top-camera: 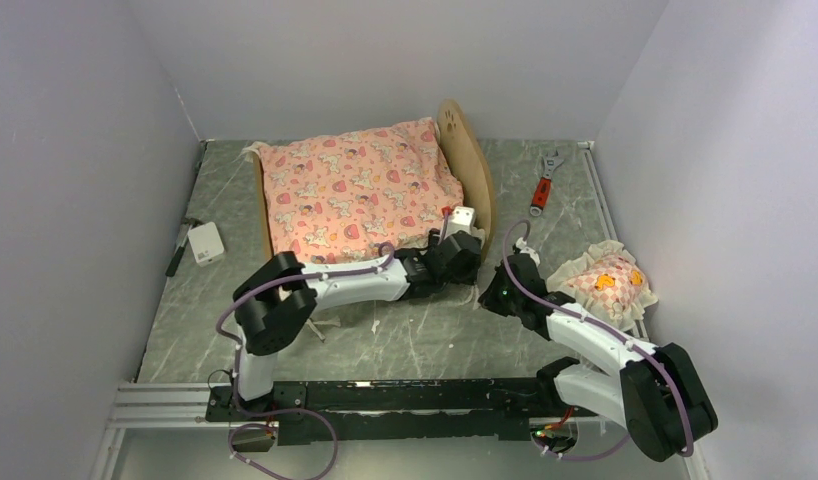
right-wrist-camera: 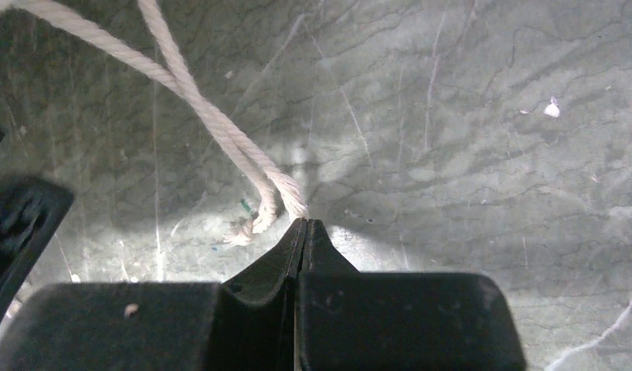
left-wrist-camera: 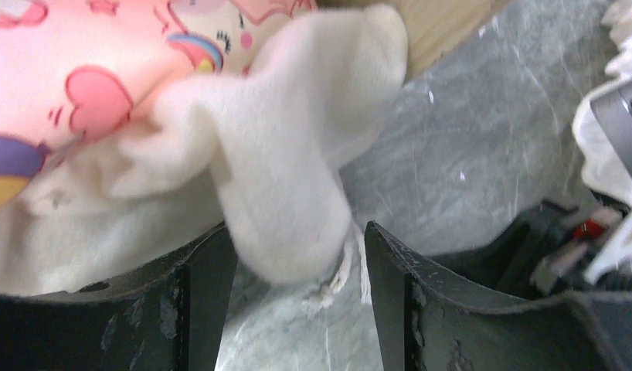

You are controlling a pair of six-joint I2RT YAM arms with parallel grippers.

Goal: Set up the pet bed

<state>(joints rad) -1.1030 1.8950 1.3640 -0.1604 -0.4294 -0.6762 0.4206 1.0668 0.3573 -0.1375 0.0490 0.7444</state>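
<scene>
The pet bed's light-wood headboard with a paw cutout stands at the back right, and a pink cartoon-print mattress covers the frame. My left gripper is at the mattress's near right corner. In the left wrist view it is open. The cream ruffle corner hangs between the fingers and touches the left one, and thin tie strings dangle below. My right gripper is shut low over the table. One end of a twisted white cord meets its tips; a pinch cannot be made out.
A frilled pillow lies right of my right arm. An orange-handled wrench lies behind it by the right wall. A white box and a black-handled hammer lie at the left. The table is grey marble with walls close around.
</scene>
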